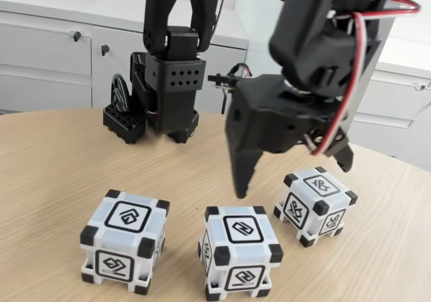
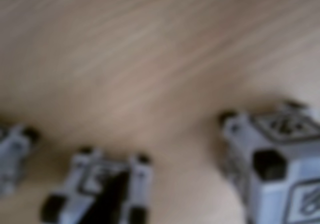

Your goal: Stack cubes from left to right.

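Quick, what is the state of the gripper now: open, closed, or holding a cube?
Gripper: holding nothing, above the table between the cubes; it is open.

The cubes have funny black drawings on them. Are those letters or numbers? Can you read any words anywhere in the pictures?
No words, letters or numbers can be read anywhere.
Left cube: black-framed angular symbols, not text.
Middle cube: black-framed symbols, not text.
Right cube: black-framed symbols, not text.
Wrist view: the cube faces are too blurred to make out.
Arm and cabinets: no label or brand showing.
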Tool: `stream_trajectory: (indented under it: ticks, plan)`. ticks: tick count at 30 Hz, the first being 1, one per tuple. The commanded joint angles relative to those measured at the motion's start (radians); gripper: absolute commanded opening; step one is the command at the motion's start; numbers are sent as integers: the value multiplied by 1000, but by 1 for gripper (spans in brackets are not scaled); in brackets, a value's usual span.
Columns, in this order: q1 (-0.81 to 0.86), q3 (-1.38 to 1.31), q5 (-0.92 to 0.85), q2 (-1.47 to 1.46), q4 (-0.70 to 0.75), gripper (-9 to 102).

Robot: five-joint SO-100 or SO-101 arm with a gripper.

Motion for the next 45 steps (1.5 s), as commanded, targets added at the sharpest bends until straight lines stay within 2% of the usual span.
stream_trajectory:
  ticks: [1, 6, 12, 18, 23, 33, 45]
  plan:
    - [-46, -26, 9, 6, 0, 50]
    - [-121, -26, 46, 6, 0, 50]
    - [-124, -28, 8, 6, -3, 50]
    - [-107, -55, 17, 3, -118, 48]
    - [-110, -55, 0, 3, -132, 48]
    - [-123, -58, -2, -186, -135, 47]
    - [-112, -58, 40, -179, -225, 28]
